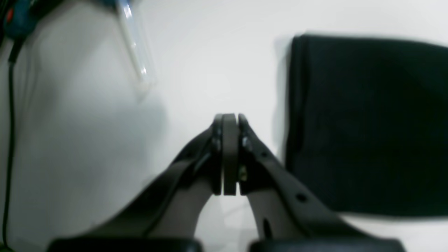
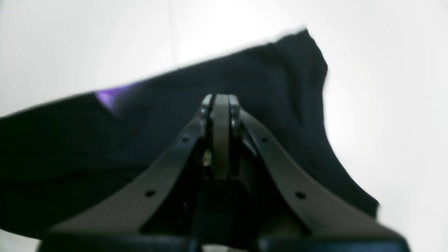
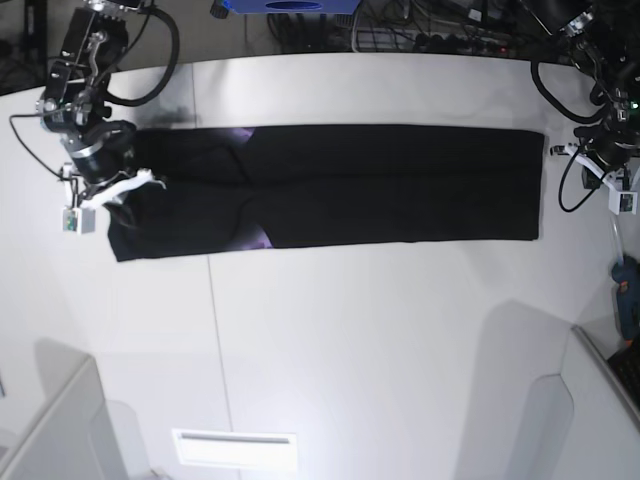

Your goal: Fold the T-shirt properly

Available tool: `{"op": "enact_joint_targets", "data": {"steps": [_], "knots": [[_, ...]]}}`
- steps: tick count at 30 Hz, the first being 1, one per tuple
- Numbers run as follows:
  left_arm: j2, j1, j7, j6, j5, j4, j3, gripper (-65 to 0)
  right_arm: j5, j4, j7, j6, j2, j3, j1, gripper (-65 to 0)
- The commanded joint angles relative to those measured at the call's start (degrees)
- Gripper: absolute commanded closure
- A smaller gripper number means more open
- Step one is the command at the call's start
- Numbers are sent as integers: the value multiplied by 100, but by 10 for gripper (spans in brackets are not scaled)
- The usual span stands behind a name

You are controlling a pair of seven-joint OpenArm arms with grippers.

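Both my tools are pressed closed and empty: my left tool (image 1: 229,154) over bare counter (image 1: 87,140), the T-shirt (image 3: 340,185) beside it, my right tool (image 2: 220,136) above the cloth. Grabbing one layer would unravel the strip.

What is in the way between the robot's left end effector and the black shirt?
Nothing visible. Only bare white table lies between the shut left end effector and the T-shirt edge beside it.
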Motion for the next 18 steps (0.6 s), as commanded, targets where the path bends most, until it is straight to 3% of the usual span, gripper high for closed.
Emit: {"op": "enact_joint_targets", "data": {"steps": [1, 5, 7, 10, 14, 18], "knots": [[-105, -48, -110, -165, -94, 64, -45, 0, 50, 116, 123, 27, 57, 5, 23, 0], [-105, 58, -154, -178, -94, 47, -54, -332, 50, 124, 97, 27, -49, -4, -21, 0], [-70, 22, -154, -178, -94, 12, -45, -415, 50, 124, 88, 35, -84, -4, -30, 0], [-70, -101, -154, -178, -234, -278, -2, -441, 50, 133, 88, 35, -102, -12, -100, 0], [-175, -189, -146, -178, -1043, -982, -28, -438, 50, 133, 88, 35, -49, -259, -223, 0], [-298, -250, -154, -178, -1351, -1483, 7, -434, 41, 133, 106, 35, -49, -382, -258, 0]]}}
